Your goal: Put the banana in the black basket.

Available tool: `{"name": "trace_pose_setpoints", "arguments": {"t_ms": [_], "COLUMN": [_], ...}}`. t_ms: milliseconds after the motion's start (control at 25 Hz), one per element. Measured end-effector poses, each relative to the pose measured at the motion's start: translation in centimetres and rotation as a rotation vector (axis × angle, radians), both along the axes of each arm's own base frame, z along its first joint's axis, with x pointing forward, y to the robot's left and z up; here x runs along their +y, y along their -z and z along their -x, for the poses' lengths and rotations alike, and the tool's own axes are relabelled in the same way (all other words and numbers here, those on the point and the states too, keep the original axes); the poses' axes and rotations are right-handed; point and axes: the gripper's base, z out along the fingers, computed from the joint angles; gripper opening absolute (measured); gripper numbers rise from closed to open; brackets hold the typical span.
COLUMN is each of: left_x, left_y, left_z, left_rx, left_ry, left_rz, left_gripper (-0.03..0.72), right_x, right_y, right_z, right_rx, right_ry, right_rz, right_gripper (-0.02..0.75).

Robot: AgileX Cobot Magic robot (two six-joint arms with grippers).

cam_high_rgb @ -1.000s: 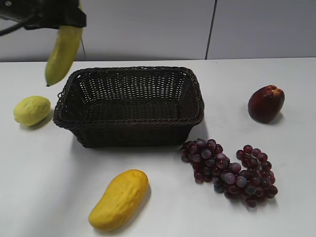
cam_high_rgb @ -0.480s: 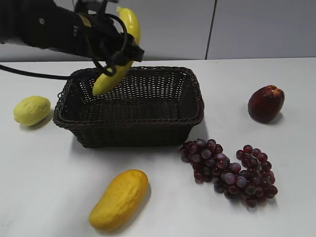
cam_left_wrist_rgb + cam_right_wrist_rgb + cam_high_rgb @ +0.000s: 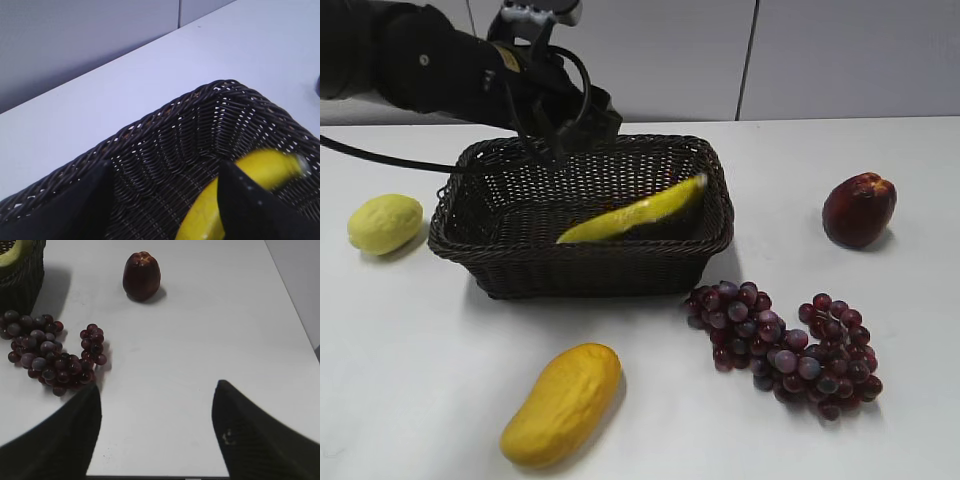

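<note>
The banana [image 3: 632, 213] lies slanted inside the black basket [image 3: 520, 262], its right tip resting up against the right wall; it also shows in the left wrist view [image 3: 235, 192]. My left gripper [image 3: 563, 135] hangs open above the basket's back left part, clear of the banana; in the left wrist view [image 3: 165, 172] its jaws are spread over the basket [image 3: 165, 135]. My right gripper [image 3: 156, 392] is open and empty above bare table; it is out of the exterior view.
A pale lemon [image 3: 384, 223] lies left of the basket. An orange-yellow mango [image 3: 562, 403] lies in front. A bunch of dark grapes [image 3: 782, 350] sits at the front right, and a dark red fruit [image 3: 859, 209] at the far right.
My left gripper carried the banana from the upper left over the basket and let it go. The banana dropped and now lies in the basket. The gripper is now open.
</note>
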Motion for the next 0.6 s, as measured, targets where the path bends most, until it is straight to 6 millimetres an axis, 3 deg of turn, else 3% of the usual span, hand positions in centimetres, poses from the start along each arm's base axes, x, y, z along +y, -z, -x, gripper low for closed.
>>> {"name": "trace_pose_setpoints", "arguments": {"t_ms": [280, 600], "left_x": [1.2, 5.5], "left_y": [-2.5, -6.1], "left_z": [2.2, 5.4], "left_rx": [0.098, 0.300], "left_ry": [0.029, -0.010], "left_rz": [-0.047, -0.111], "left_gripper": [0.614, 0.580], "right_x": [0.0, 0.0], "right_y": [0.0, 0.0], "right_z": [0.0, 0.0], "right_rx": [0.000, 0.000], "right_ry": [0.000, 0.000], "right_rz": [0.000, 0.000], "right_gripper": [0.555, 0.555]}}
